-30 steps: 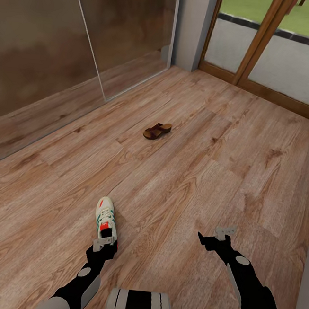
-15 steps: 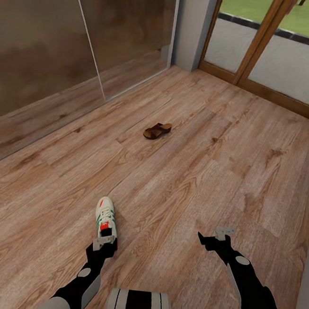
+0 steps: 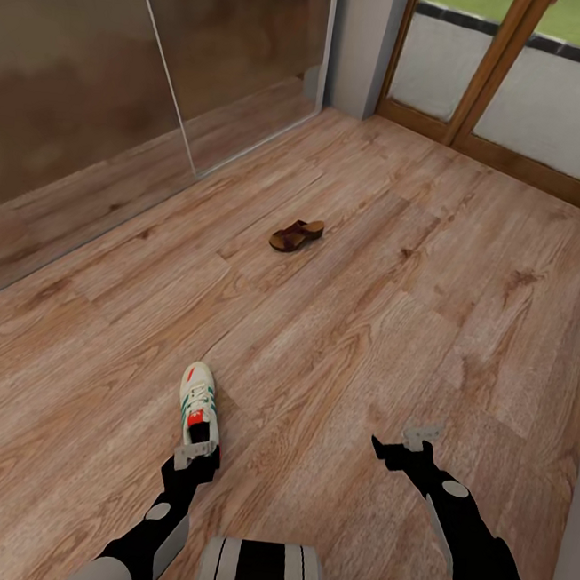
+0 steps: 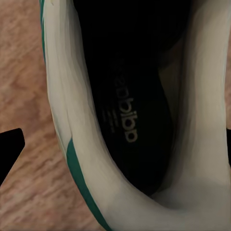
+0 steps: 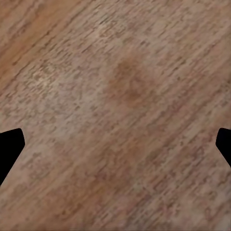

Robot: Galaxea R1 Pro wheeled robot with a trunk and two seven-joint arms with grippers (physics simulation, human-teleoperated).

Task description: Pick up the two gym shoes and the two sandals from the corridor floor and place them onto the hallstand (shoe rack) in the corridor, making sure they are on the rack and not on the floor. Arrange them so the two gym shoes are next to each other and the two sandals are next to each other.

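One white gym shoe (image 3: 196, 402) with green stripes and a red-orange tongue lies on the corridor floor (image 3: 350, 314), toe pointing away from me. My left gripper (image 3: 197, 454) hovers at its heel, jaws open. In the left wrist view the gym shoe's dark opening (image 4: 130, 96) sits right under the left gripper (image 4: 118, 144), with one fingertip (image 4: 9, 149) outside the shoe's wall over the floor. A brown sandal (image 3: 296, 235) lies farther off on the floor. My right gripper (image 3: 402, 442) is open and empty above bare planks (image 5: 115, 96). The hallstand is out of view.
A glass-fronted brown wall panel (image 3: 126, 67) runs along the left. A wood-framed glass door (image 3: 492, 70) closes the far end, with a grey pillar (image 3: 360, 47) beside it. Open floor stretches between the shoe and the sandal.
The whole picture has shifted slightly upward, so the camera has tilted down. Neither arm nor the shoes have visibly moved on the floor.
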